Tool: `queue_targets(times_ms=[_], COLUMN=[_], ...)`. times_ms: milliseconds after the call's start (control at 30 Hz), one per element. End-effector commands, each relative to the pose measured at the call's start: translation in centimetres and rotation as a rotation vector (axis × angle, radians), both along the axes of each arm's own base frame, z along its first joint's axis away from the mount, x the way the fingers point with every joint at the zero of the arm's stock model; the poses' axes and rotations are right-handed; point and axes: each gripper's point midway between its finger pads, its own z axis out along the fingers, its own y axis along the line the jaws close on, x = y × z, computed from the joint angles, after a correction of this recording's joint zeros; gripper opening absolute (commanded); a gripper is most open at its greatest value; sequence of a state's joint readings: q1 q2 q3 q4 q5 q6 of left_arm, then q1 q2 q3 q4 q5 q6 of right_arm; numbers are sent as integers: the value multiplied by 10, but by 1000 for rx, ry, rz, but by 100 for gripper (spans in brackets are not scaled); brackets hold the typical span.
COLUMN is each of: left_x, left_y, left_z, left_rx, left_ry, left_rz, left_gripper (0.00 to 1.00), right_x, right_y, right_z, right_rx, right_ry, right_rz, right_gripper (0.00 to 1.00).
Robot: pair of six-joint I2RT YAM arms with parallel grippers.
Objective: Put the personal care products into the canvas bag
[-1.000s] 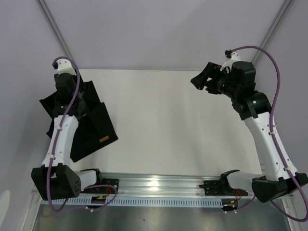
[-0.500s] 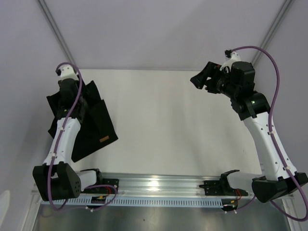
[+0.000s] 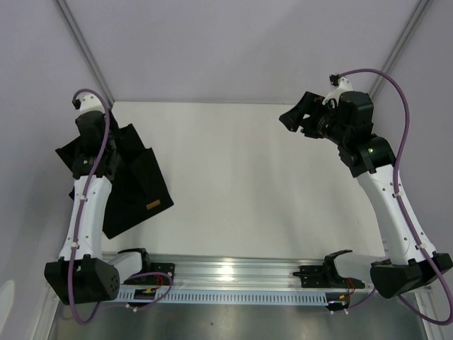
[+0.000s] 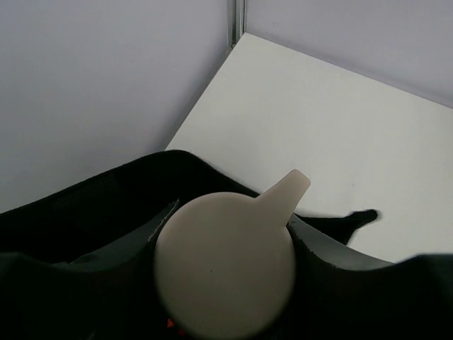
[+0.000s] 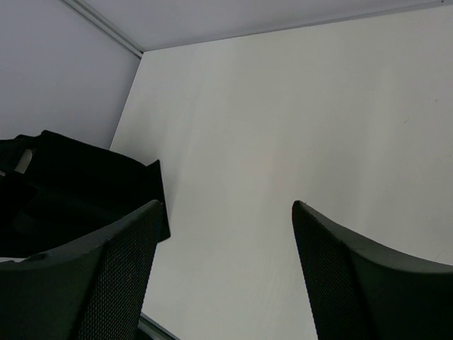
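My left gripper (image 4: pixel 233 214) clamps a cream-capped bottle (image 4: pixel 221 283) between its fingers, right over the black bag (image 3: pixel 141 188) at the table's (image 3: pixel 241 184) left edge. My right gripper (image 5: pixel 225 207) hangs open, well apart from both.

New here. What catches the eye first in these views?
The cream-capped bottle fills the left wrist view, clamped in the left gripper over the black canvas bag at the left side of the table. The right gripper hangs open and empty above its far right.
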State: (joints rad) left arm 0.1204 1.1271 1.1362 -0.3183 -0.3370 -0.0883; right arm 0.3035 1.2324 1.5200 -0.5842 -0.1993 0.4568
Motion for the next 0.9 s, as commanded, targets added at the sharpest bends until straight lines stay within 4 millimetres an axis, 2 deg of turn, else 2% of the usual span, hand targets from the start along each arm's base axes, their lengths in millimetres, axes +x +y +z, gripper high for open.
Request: queue_targets(times_ms=[0, 267, 300, 367, 467, 600, 633, 667, 733, 867], left_x=[-24, -45, -45, -40, -32, -22, -21, -18, -15, -9], left_y=[7, 7, 7, 4, 5, 3, 2, 3, 6, 8], left_z=[60, 47, 40, 46, 28, 16, 6, 12, 10, 0], left_rx=[11, 10, 13, 22, 8, -10, -11, -6, -3, -14], left_ry=[-122, -73, -59, -109, -101, -107, -94, -118, -116, -61], left_rz=[57, 77, 75, 47, 47, 36, 33, 36, 44, 50], left_gripper=[0, 0, 0, 0, 0, 0, 0, 0, 0, 0], right_x=[-2, -12, -13, -15, -15, -18, -18, -18, -19, -18], right_y=[2, 5, 5, 5, 4, 4, 4, 4, 3, 4], right_z=[15, 16, 16, 16, 13, 12, 12, 12, 12, 10], right_rx=[39, 55, 52, 51, 43, 39, 34, 28, 22, 18], right_ry=[-45, -47, -48, -51, -45, -40, -40, -41, -46, -43], right_rz=[5, 26, 26, 28, 29, 31, 33, 34, 33, 33], right_gripper=[78, 78, 78, 78, 78, 78, 78, 78, 78, 78])
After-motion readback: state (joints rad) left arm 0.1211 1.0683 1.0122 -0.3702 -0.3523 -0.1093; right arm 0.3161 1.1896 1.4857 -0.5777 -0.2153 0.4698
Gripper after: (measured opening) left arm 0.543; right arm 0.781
